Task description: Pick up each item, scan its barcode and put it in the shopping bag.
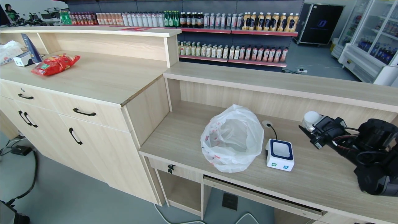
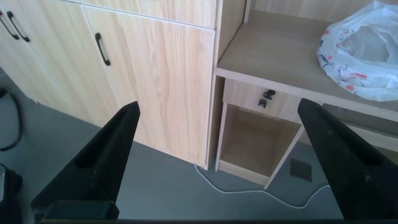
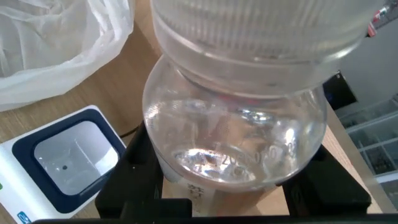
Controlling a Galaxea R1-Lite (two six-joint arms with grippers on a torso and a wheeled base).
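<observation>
My right gripper is shut on a clear plastic jar with a white lid, held well above the lower desk, right of the scanner. Close up, the jar sits between dark fingers. The white and blue barcode scanner lies on the desk beside the open white shopping bag. A red snack packet rests on the raised counter far left. My left gripper hangs open over the floor, in front of the cabinet, with the bag beyond it.
A wooden ledge runs behind the lower desk. A small white device and blue sign stand by the snack packet. Cabinet doors and a cable on the floor lie below the left gripper. Drink shelves and fridges fill the background.
</observation>
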